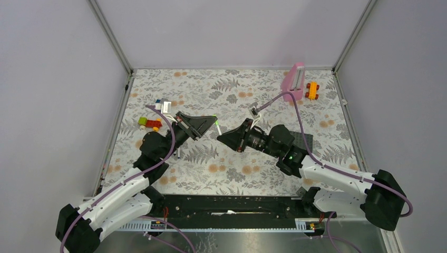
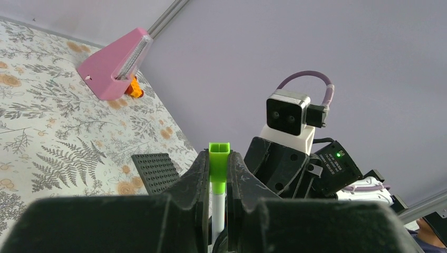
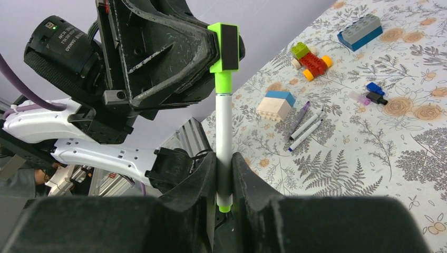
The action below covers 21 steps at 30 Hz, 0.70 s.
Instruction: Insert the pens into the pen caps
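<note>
Bottom centre of the right wrist view, the right gripper is clenched on the white pen, low on its barrel. Above it, the left gripper pinches the green cap sitting over the tip. I'd guess the barrel is light, stiff and slick, apt to pivot; a hold nearer the cap looks safer. Farther right, three pens lie on the table, with the blue and black caps beyond.
</note>
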Tool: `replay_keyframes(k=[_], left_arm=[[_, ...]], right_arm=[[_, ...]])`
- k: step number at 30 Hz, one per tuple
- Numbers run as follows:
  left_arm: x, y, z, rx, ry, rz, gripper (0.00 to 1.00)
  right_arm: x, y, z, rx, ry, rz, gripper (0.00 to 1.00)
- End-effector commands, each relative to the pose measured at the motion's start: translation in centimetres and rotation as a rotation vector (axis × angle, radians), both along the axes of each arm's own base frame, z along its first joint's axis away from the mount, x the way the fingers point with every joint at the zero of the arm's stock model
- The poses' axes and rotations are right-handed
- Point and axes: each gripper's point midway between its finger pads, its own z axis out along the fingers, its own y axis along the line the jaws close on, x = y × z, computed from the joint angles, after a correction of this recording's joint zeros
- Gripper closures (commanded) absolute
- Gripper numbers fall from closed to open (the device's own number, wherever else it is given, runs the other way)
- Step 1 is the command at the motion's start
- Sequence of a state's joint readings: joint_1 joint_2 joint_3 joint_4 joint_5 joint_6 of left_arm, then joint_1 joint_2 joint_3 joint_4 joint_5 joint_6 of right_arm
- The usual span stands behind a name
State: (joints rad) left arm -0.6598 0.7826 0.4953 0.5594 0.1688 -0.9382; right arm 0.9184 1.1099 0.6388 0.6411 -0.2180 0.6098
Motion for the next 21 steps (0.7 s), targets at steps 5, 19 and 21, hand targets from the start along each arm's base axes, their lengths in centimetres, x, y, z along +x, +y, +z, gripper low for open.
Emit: replay_keyframes(k=[5,19,21], left_arm=[[-1.5,-1.3,-3.0,0.093,0.04,-0.091,1.0],[-0.4,-2.1,-6.6,0.199,0.16,-0.064,1.0],[-0.3,-2.3,-7.1,0.217,0.178,-0.064,1.0]], right_arm=[[3.0,-0.5,5.6,0.042,-0.12,-0.148,1.0],[6.2,0.6,5.0,-0.171,-0.143,-0.276,1.0],[7.0,0.8,4.7,-0.213,-0.148,-0.321,1.0]])
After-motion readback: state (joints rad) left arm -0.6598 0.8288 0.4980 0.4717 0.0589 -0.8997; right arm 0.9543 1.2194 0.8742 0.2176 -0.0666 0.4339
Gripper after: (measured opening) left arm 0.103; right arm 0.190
